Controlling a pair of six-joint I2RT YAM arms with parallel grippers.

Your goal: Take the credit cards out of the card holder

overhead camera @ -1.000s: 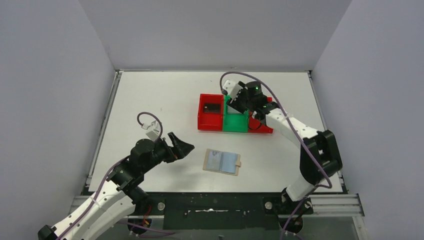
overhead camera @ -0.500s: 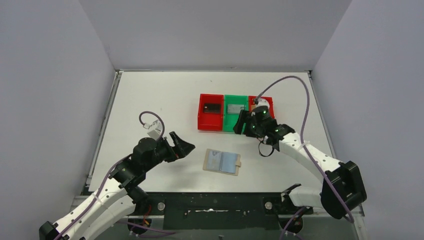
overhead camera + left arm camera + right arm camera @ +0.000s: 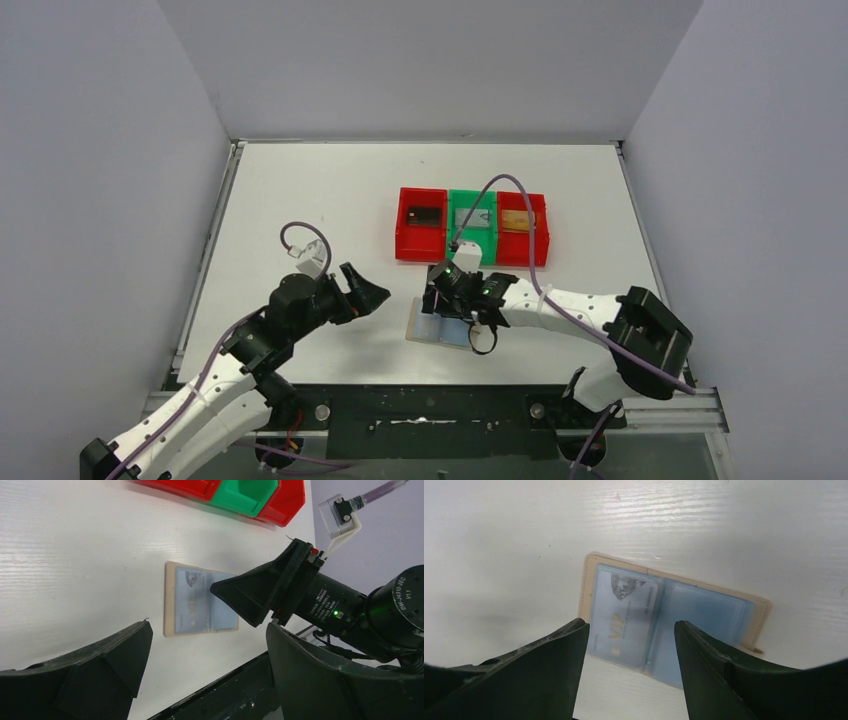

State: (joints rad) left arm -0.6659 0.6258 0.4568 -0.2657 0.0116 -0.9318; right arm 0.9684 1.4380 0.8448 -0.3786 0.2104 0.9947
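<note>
The tan bifold card holder lies open and flat on the white table. Its left clear sleeve holds a pale blue plastic card marked VIP. The right gripper hangs directly above that sleeve, jaws spread wide, gripping nothing. The left gripper sits left of the holder, apart from it, jaws likewise wide and empty. Beyond the holder stands a row of red, green and red plastic trays
</note>
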